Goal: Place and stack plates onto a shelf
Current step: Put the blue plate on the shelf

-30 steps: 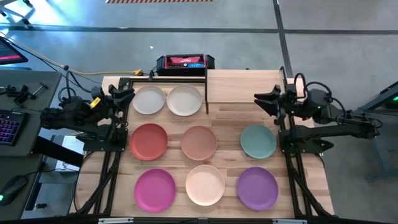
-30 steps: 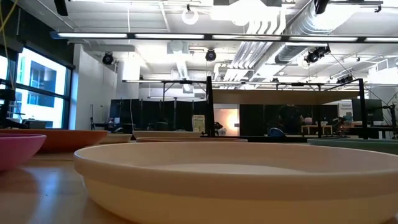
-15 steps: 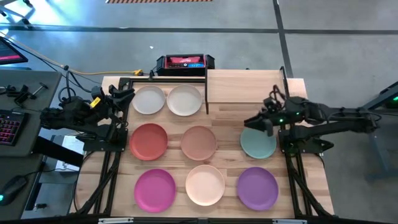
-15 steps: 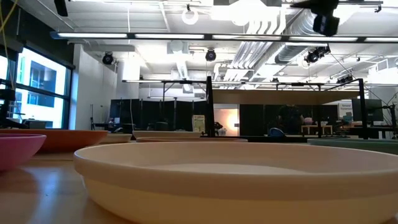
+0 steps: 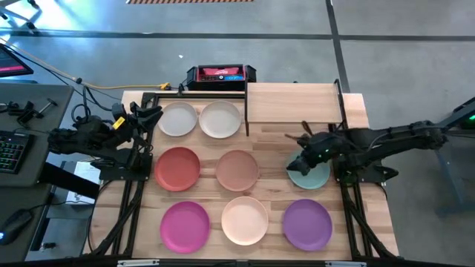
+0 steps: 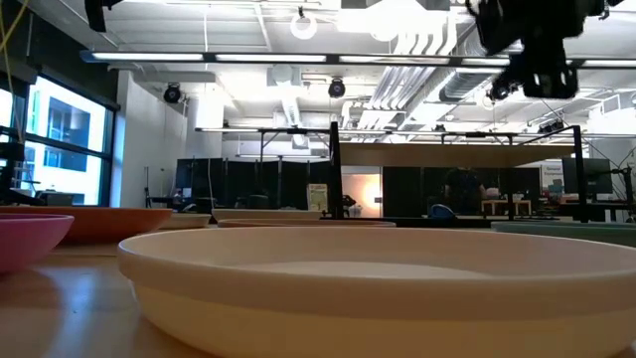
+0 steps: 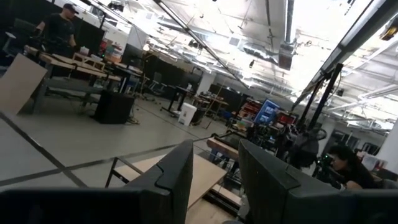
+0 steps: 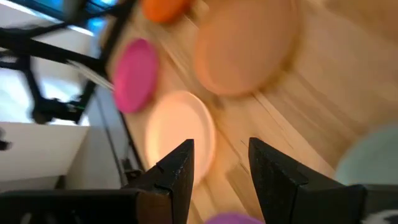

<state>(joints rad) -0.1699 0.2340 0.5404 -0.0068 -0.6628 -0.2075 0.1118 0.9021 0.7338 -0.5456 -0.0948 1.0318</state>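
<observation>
Eight plates lie flat on the tabletop: white, cream, coral red, dusty pink, mint green, magenta, peach and purple. The wooden shelf stands at the far right. My right gripper is open and empty above the mint plate's far-left rim; it also shows in its wrist view and high up in the low view. My left gripper is open and empty by the white plate, at the table's left edge; its wrist view looks out into the room.
A dark box with a red label sits beyond the table's far edge. Black frame rails run along the table's left and right sides. A desk with a keyboard stands left of the table. People show far off in the room.
My right gripper has swung from beside the shelf's right end toward the table's left and near edge, and down, so that it now hangs over the mint plate's far-left rim. It has come into the top of the low view. No plate has moved.
</observation>
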